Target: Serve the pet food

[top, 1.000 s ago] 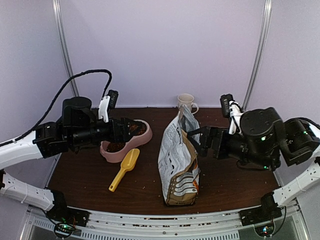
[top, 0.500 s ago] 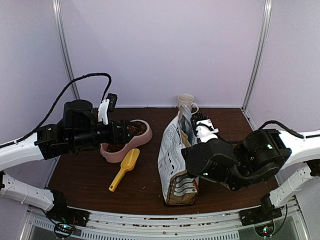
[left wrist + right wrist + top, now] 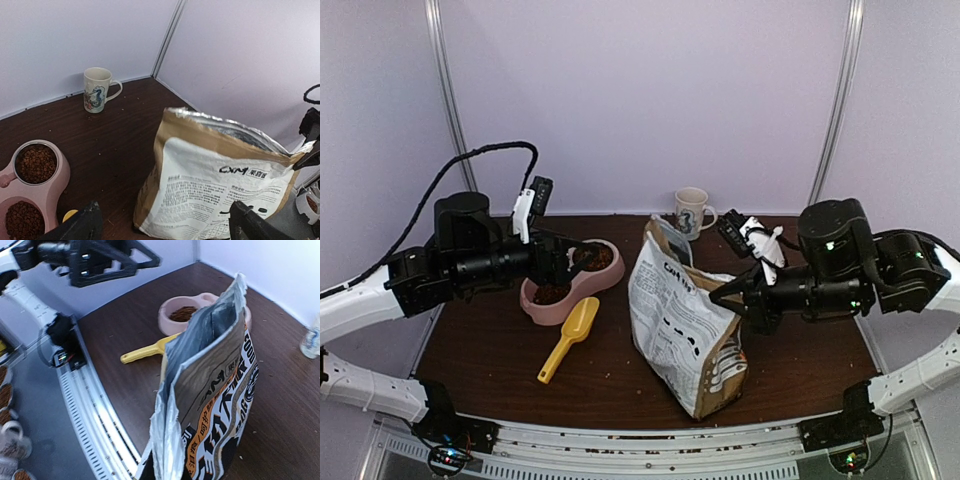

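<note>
On the table (image 3: 800, 370): an open tan-and-white bag (image 3: 680, 325) stands at centre, leaning, its foil-lined mouth upward.
Pet food (image 3: 592, 258): reddish-brown kibble fills both cups of a pink double bowl (image 3: 532, 303), left of the bag.
Left tool (image 3: 563, 263): fingers spread wide apart, gripping nothing, hovering over the bowl, left of the bag.
Right tool (image 3: 728, 293): fingers together, pinched on the bag's upper right corner.
Scoop (image 3: 570, 338): yellow, lying flat left of the bag, just in front of the bowl.
Mug (image 3: 691, 212): upright behind the bag, by the back wall.
</note>
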